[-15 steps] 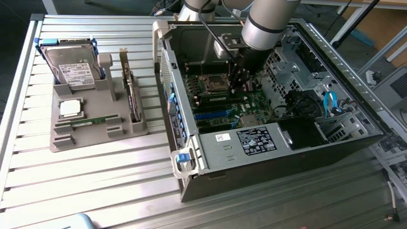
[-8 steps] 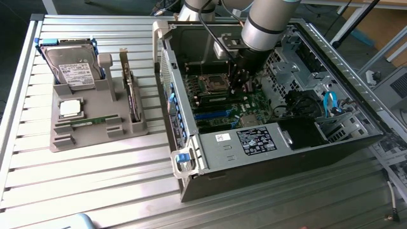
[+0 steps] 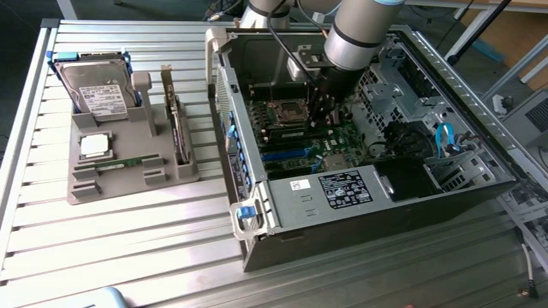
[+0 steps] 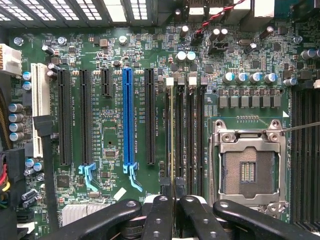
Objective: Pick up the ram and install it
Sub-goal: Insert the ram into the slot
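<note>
The black fingers of the gripper sit closest to the wrist camera, drawn to a narrow pinch with only a sliver of gap between the tips. A thin pale line runs through that gap in line with one of the memory slots, and I cannot tell whether it belongs to the slot or to anything gripped. Beneath the fingers lies the green motherboard, with its open processor socket and a long blue expansion slot on either side of the memory slots.

In the exterior view the gripper hangs inside the open computer case, just above the board and beside the socket.

The ram rests in the grey parts tray, at nine o'clock from the case (well apart from the gripper). It lies along the tray's six o'clock side, at about five o'clock from the square processor chip. The hard drive stands at the tray's twelve o'clock end, and the expansion card stands on edge along its three o'clock side. Tray and case both sit on the slatted metal table.
</note>
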Available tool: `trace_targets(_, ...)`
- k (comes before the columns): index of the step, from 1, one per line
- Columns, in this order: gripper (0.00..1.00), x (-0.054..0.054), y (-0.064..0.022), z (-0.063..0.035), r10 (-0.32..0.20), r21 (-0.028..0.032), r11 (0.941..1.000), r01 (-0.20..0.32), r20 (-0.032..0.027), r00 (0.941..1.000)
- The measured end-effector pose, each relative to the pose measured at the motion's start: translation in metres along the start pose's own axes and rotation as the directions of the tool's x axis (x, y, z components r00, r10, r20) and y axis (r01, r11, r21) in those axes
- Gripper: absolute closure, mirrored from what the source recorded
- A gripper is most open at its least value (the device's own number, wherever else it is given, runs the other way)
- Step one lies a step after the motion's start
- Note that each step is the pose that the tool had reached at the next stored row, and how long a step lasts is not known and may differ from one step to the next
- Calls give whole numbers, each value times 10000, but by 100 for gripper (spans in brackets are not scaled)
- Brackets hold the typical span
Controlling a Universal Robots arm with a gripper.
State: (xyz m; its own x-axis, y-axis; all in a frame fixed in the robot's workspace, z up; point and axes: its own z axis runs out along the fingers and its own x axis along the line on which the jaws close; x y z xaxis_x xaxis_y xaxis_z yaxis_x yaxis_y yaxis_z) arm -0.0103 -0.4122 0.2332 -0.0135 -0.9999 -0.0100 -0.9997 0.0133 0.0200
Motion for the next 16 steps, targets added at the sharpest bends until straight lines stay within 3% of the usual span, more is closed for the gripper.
trace_targets(13,88,0,0,12,1,1,10000,-1,1,10000)
trace_targets(15,87,1,0,11,1,0,10000,-1,-1,10000)
trace_targets(16,81,1,0,11,1,0,10000,-1,-1,10000)
